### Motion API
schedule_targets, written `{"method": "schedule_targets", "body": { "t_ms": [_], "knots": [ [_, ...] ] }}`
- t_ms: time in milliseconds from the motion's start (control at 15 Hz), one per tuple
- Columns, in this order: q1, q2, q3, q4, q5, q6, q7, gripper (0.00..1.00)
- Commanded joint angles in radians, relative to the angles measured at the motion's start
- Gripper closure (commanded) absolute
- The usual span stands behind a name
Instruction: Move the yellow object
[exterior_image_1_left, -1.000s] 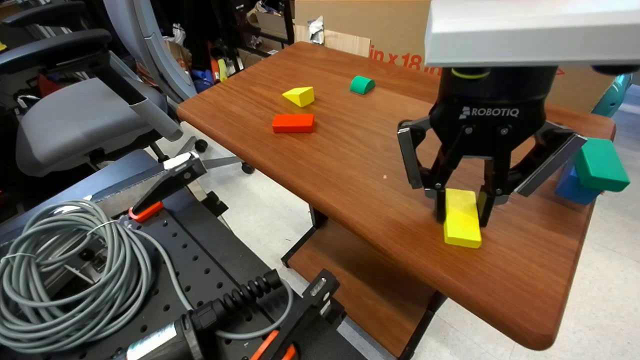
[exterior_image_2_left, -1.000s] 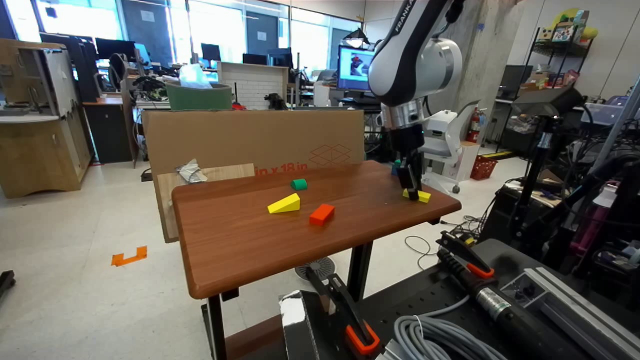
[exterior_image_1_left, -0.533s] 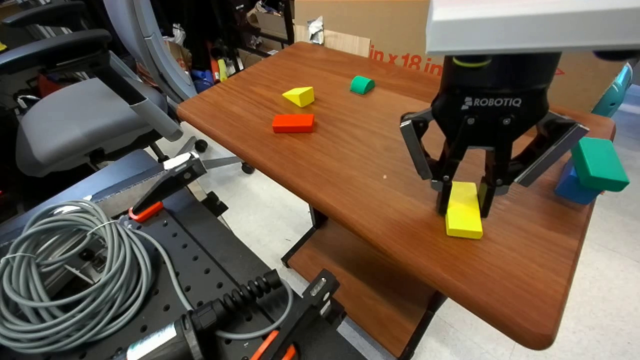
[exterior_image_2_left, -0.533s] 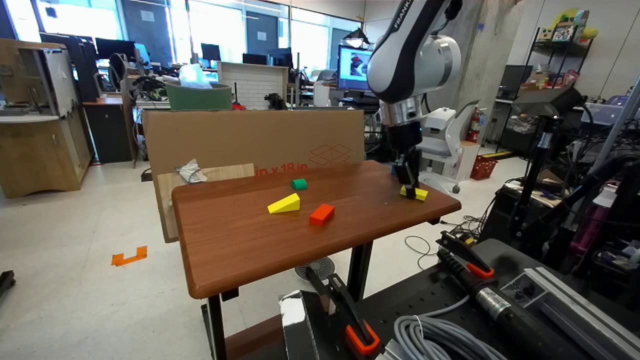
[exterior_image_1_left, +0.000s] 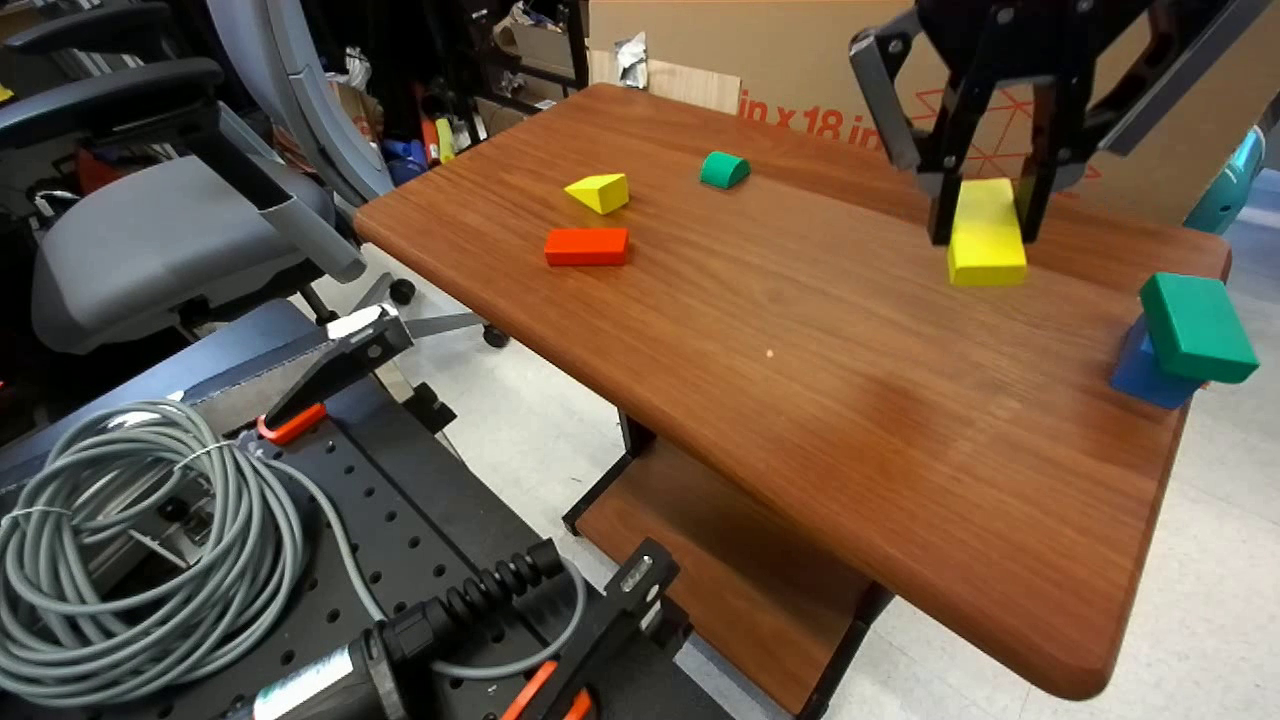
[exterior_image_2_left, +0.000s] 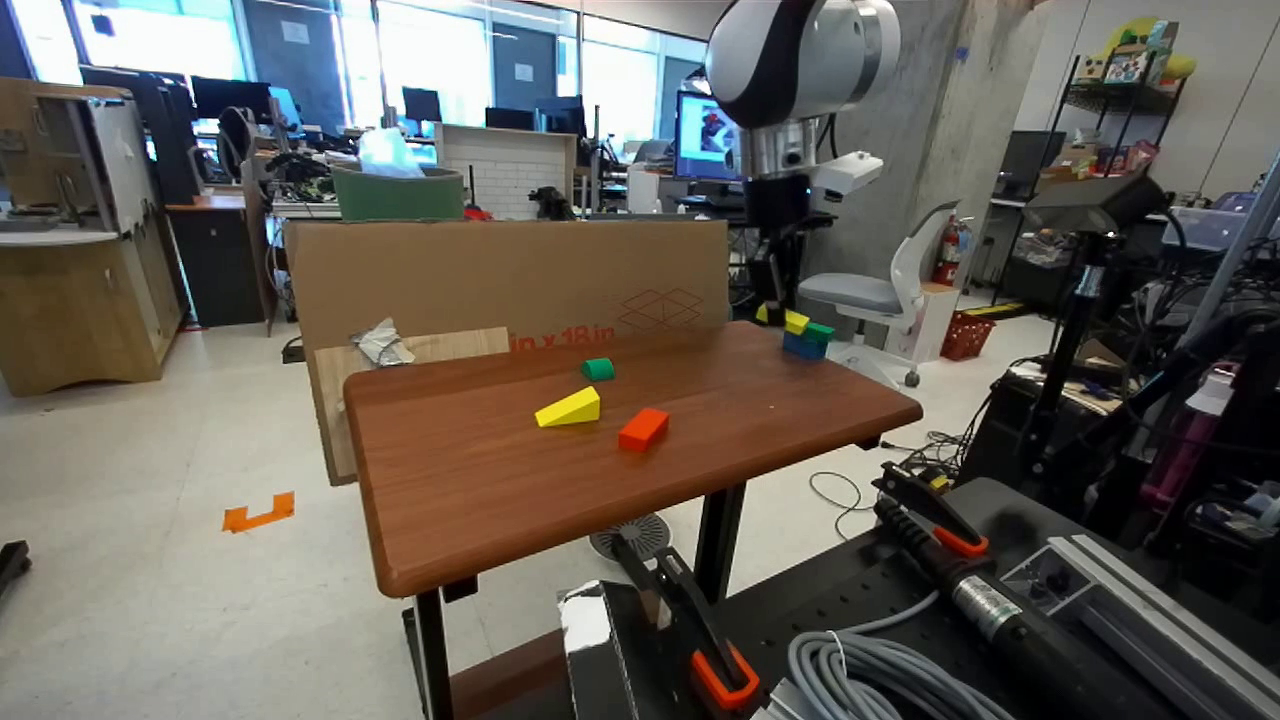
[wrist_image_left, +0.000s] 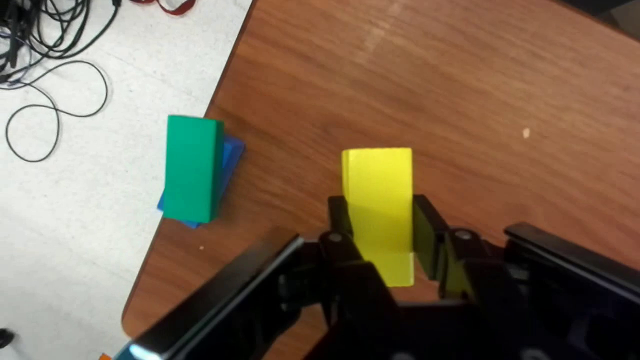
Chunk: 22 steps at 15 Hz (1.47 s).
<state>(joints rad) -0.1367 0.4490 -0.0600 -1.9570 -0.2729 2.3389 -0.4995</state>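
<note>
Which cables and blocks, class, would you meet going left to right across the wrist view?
Black cables, green rectangular block, bright yellow rectangular block. The blue block, overlapped by the green one, is left out.

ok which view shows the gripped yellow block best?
Wrist view: the yellow block is largest, its broad face showing between the fingers. Both exterior views show it smaller; in an exterior view the fingers hide part of the yellow block.

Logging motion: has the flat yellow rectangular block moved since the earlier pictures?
Yes: the block has risen above the brown wood-grain table in both exterior views.
</note>
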Motion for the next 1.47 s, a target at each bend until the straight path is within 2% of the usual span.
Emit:
{"method": "schedule_targets", "body": {
  "t_ms": [0, 333, 1400],
  "knots": [
    [-0.025, 0.038, 0.024, 0.131, 0.075, -0.068, -0.015, 0.91],
    [-0.017, 0.118, 0.02, 0.295, 0.117, -0.156, 0.001, 0.91],
    [0.006, 0.491, -0.001, 0.706, 0.053, -0.415, 0.029, 0.91]
  ]
}}
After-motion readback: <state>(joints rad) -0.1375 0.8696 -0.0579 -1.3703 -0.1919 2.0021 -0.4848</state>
